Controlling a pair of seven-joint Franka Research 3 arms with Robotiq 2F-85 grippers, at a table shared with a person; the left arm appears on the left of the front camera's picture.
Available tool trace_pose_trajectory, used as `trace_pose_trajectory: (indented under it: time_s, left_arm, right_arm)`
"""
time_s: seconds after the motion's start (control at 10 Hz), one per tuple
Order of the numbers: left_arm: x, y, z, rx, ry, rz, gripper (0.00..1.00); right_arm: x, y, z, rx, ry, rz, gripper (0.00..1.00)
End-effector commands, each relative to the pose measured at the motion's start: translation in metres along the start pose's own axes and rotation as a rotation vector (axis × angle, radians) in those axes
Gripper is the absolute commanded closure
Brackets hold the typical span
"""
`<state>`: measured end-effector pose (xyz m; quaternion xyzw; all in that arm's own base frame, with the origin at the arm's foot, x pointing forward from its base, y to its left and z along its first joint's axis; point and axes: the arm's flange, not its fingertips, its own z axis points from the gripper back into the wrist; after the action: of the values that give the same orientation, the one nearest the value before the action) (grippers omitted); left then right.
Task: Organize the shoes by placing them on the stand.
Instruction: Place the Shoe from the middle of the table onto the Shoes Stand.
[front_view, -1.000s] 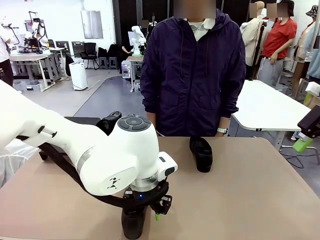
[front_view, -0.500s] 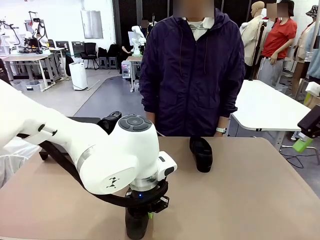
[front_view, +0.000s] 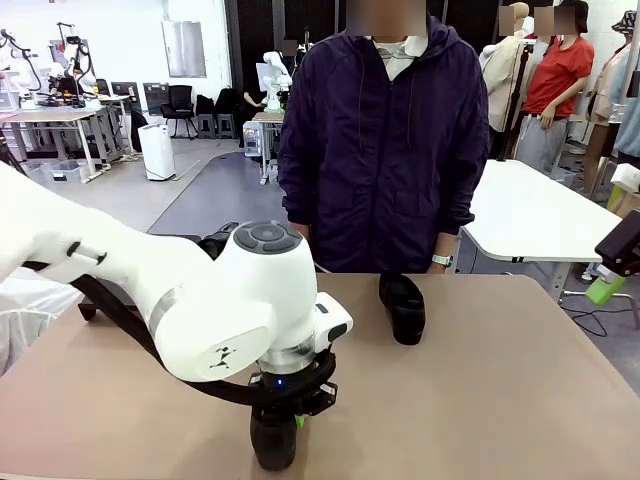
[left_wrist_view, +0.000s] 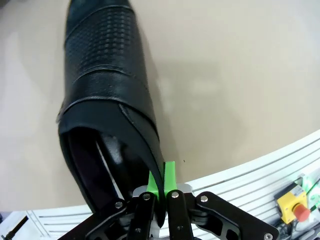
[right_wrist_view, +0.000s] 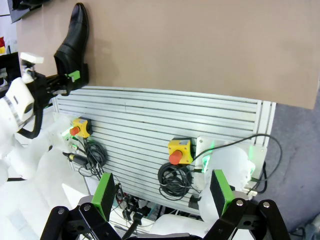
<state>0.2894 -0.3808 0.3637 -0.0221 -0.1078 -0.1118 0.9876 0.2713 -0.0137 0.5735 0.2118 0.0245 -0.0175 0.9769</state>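
Observation:
My left gripper (left_wrist_view: 162, 186) is shut on the heel rim of a black glossy shoe (left_wrist_view: 105, 95), one green pad (left_wrist_view: 170, 175) outside the leather wall. This shoe (front_view: 272, 448) lies near the table's front edge, under the left gripper (front_view: 288, 412). A second shoe (front_view: 402, 307) rests on the table in front of the person. Behind the left arm, black shoe tips (front_view: 218, 242) sit on the stand (front_view: 188, 238), mostly hidden. My right gripper (right_wrist_view: 162, 196) is open and holds nothing, off the table's right side (front_view: 610, 285).
A person in a dark jacket (front_view: 385, 140) stands at the far edge. In the right wrist view a slatted metal base (right_wrist_view: 160, 120) with yellow emergency-stop boxes (right_wrist_view: 179, 151) lies below the table edge. The tan tabletop (front_view: 500, 390) is bare on the right.
The left gripper has closed on the shoe's heel rim and the arm has risen slightly. The right gripper and the other shoe have not moved.

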Motion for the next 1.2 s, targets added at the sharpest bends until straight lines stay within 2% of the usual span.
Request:
trace_pose_trajectory:
  time_s: [0.0,0.2,0.4,0.6,0.7,0.8,1.1]
  left_arm:
    - [-0.009,0.012,0.062,0.006,-0.086,0.043,1.00]
    - [-0.038,0.021,0.137,-0.010,-0.184,0.099,1.00]
    - [-0.060,0.053,0.185,0.016,-0.246,0.201,1.00]
    - [-0.087,0.076,0.201,-0.053,-0.264,0.199,1.00]
    - [-0.099,0.077,0.197,-0.059,-0.202,0.233,1.00]
    - [-0.076,0.061,0.209,-0.014,-0.254,0.211,1.00]
    - [-0.076,0.061,0.209,-0.014,-0.254,0.211,1.00]
  right_arm:
    - [0.002,0.000,0.004,0.019,0.006,0.024,0.00]
    - [0.002,0.000,0.004,0.019,0.006,0.024,0.00]
    - [0.002,0.000,0.004,0.019,0.006,0.024,0.00]
    - [0.002,0.000,0.004,0.019,0.006,0.024,0.00]
    - [0.002,0.000,0.004,0.019,0.006,0.024,0.00]
    - [0.002,0.000,0.004,0.019,0.006,0.024,0.00]
    - [0.002,0.000,0.004,0.019,0.006,0.024,0.00]
